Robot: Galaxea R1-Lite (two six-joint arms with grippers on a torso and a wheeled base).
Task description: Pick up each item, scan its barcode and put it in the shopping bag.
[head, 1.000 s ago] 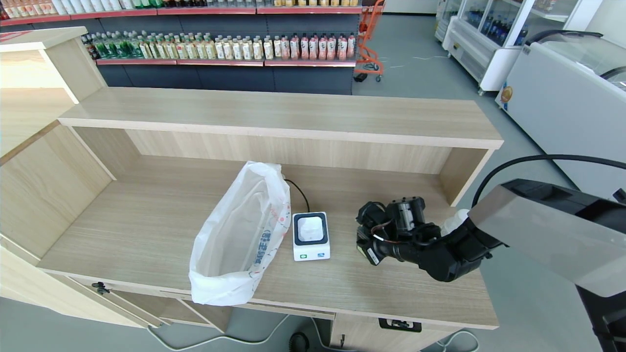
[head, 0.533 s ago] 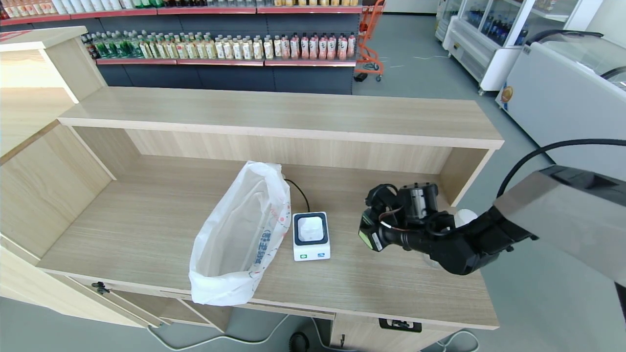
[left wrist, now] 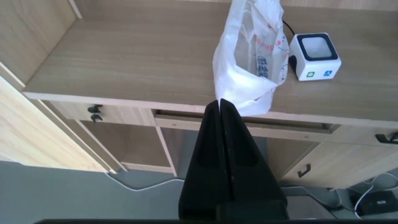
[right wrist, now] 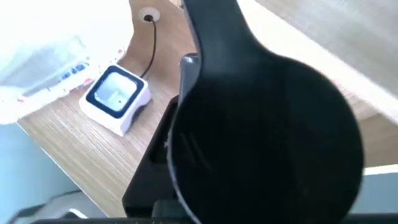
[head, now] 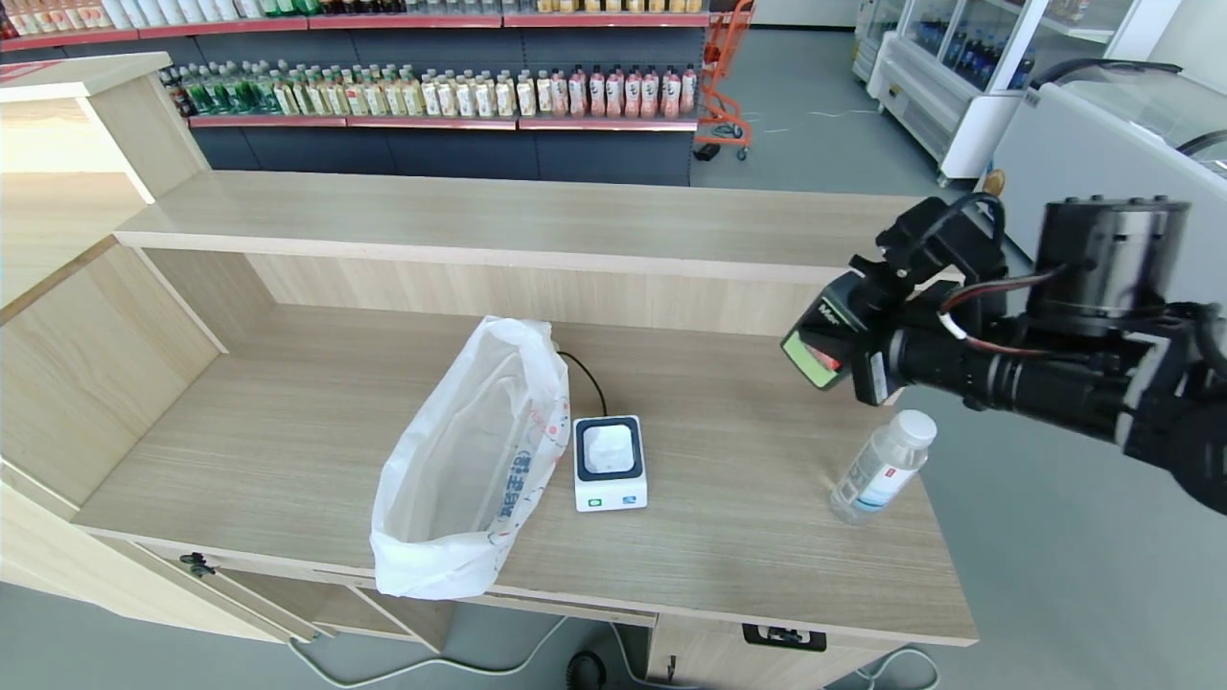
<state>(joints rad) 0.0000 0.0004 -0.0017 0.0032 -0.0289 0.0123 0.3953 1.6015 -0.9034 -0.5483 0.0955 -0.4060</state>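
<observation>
Step in hand, as judged: picking up the green-ended box, already held and lifted in the right hand. The bottle stood upright, clear-bodied with a white cap, near the right end of the bench (head: 288, 441), close to the edge and well apart from the scanner (head: 610, 462).

Right arm was held high above that end of the bench. The right hand (head: 832, 337) was up and back from the bottle, not touching it. Its fingers were closed on the box.

Left hand (left wrist: 221, 102) was held high before the bench front. Its fingers were pressed together on nothing, aimed toward the shopping bag (head: 460, 470).

The bag lay slumped just left of the scanner and touching it, mouth toward the near edge.

Next move likely calls for:
- bringing the box in the right hand to the scanner;
- turning the label to the scanner's window;
- carrying it on to the bag's mouth.

Risk noted: the bottle looked light and sat by the edge, so a glancing touch might knock it off.
</observation>
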